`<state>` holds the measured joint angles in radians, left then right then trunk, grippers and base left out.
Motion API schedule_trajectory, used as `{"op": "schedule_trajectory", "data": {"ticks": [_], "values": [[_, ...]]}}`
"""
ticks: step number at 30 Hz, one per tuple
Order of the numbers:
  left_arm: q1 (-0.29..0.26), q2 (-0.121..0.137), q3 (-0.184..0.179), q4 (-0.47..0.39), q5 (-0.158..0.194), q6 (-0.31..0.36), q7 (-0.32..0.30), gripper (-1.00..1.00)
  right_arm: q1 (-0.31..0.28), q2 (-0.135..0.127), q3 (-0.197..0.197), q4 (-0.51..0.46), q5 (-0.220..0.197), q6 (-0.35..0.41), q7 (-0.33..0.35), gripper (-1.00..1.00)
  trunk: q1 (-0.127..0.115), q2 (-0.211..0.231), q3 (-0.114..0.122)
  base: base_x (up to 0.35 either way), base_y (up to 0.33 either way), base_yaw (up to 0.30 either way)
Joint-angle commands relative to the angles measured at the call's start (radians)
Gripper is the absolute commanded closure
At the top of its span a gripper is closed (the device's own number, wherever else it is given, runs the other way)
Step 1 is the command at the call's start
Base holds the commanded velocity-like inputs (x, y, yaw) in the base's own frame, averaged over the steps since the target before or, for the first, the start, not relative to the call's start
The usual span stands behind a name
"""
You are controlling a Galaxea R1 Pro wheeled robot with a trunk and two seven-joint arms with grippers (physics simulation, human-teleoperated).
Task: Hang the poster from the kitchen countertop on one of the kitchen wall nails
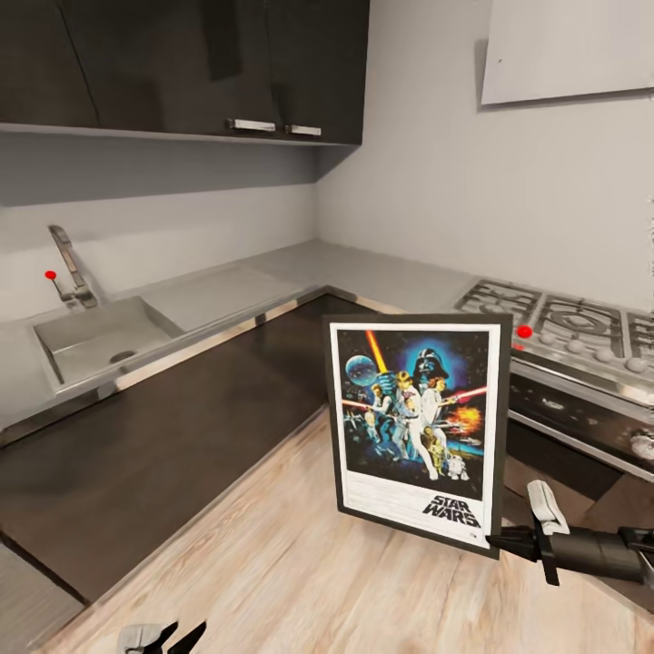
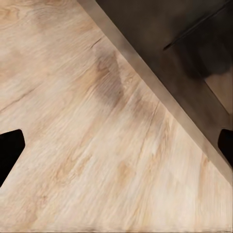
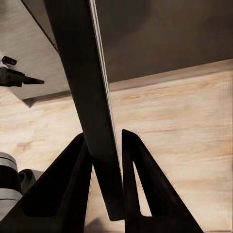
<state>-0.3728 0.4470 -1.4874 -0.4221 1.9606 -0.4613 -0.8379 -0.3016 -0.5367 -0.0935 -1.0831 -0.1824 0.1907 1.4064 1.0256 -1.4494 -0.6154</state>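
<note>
Grey L-shaped counter (image 1: 272, 282) with steel edge, inset sink (image 1: 100, 341), gas hob (image 1: 563, 327). Framed poster (image 1: 416, 427) upright above wood-grain floor (image 1: 291, 581), lower corner pinched by right tool (image 1: 495, 542), edge-on between fingers (image 3: 73, 179). Left tool (image 1: 159, 639) cut off at frame bottom, spread.

**Poster up in front of the corner counter**

The poster (image 1: 416, 429) stands upright over the floor (image 1: 272, 581), right gripper (image 1: 498, 543) at its lower right corner. Behind it runs the kitchen countertop (image 1: 272, 282): sink (image 1: 100, 341) left, hob (image 1: 563, 327) right.
</note>
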Motion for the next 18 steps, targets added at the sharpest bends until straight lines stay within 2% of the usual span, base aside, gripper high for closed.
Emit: {"op": "schedule_trajectory", "data": {"ticks": [1, 9, 15, 18], "values": [[-0.002, 0.0, -0.008, -0.002, 0.011, -0.004, -0.003, -1.0, -0.001, 0.0, 0.0, 0.0, -0.004, 0.013, 0.005, 1.0, -0.001, -0.001, -0.001, -0.315, 0.0, 0.0], [-0.002, -0.001, -0.008, -0.001, 0.011, -0.004, -0.003, -1.0, -0.001, 0.0, 0.0, 0.0, -0.005, 0.013, 0.003, 1.0, -0.001, -0.001, -0.001, -0.276, 0.0, 0.024], [-0.002, -0.001, -0.008, -0.001, 0.011, -0.004, -0.003, -1.0, -0.001, 0.0, 0.0, 0.0, -0.005, 0.013, -0.001, 1.0, -0.001, -0.001, -0.001, -0.058, 0.0, 0.248], [-0.002, -0.001, -0.008, -0.001, 0.011, -0.004, -0.003, -1.0, -0.001, 0.0, 0.0, 0.0, -0.005, 0.013, -0.002, 1.0, -0.001, -0.001, -0.001, -0.241, 0.0, 0.287]]}}
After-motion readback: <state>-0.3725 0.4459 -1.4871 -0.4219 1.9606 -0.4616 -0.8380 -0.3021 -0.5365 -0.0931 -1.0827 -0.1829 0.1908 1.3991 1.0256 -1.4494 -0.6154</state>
